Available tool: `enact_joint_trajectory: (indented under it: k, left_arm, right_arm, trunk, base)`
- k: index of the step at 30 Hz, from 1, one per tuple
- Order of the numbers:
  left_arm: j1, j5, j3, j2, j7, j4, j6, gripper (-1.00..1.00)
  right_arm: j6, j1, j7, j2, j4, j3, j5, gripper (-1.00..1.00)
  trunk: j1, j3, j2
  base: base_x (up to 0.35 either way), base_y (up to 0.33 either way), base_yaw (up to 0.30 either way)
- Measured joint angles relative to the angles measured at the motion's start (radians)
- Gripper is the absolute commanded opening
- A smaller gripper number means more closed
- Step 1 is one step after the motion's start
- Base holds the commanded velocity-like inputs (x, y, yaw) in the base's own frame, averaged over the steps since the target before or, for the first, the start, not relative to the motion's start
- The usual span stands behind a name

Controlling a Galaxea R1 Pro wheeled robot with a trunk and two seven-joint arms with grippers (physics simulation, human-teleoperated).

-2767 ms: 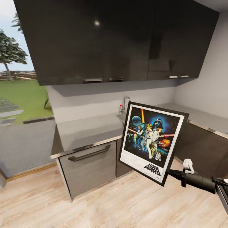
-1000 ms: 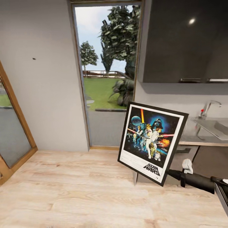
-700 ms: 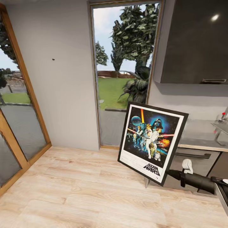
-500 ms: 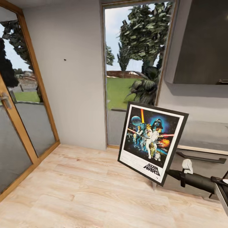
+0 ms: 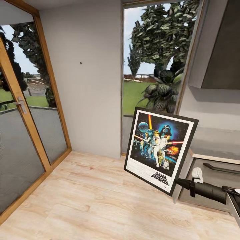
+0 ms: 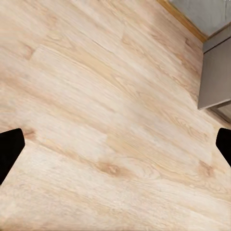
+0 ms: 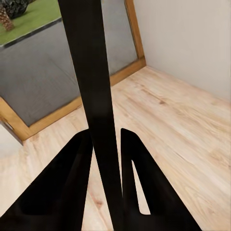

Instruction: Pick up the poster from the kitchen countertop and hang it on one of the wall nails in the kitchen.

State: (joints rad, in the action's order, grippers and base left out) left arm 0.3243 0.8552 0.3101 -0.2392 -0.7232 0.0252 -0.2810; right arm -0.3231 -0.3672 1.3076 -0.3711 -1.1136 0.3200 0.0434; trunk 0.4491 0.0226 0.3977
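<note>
The poster (image 5: 160, 150), a black-framed Star Wars print with a white border, hangs tilted in the air at the head view's centre right. My right gripper (image 5: 177, 182) is shut on its lower right edge. In the right wrist view the frame (image 7: 91, 96) runs edge-on as a black bar between the two fingers (image 7: 72, 183). A wall nail (image 5: 81, 62) is a dark speck high on the pale grey wall, up and left of the poster. A strip of the kitchen countertop (image 5: 213, 148) lies behind the poster at right. My left gripper (image 6: 115, 149) is open over bare wooden floor.
A glass door with a wooden frame and a handle (image 5: 22, 103) fills the left side. A tall window (image 5: 153, 76) looks onto trees and lawn. A dark upper cabinet (image 5: 225, 50) hangs at the top right, and a lower cabinet's handle (image 5: 221, 168) sits under the worktop.
The whole view has swung left: sink and cabinets slid out to the right, the glass door came in at left. The poster stays in my right gripper, unchanged in the picture.
</note>
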Motion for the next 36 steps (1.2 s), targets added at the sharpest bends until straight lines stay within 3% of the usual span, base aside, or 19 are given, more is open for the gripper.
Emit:
enact_joint_trajectory:
  k: [36]
  left_arm:
    - [0.0,0.0,0.0,0.0,-0.001,0.0,0.0,1.0]
  right_arm:
    - [0.0,0.0,0.001,0.001,-0.001,-0.001,0.0,-1.0]
  trunk:
    - [0.0,0.0,0.0]
  base:
    - [0.161,0.345,0.0]
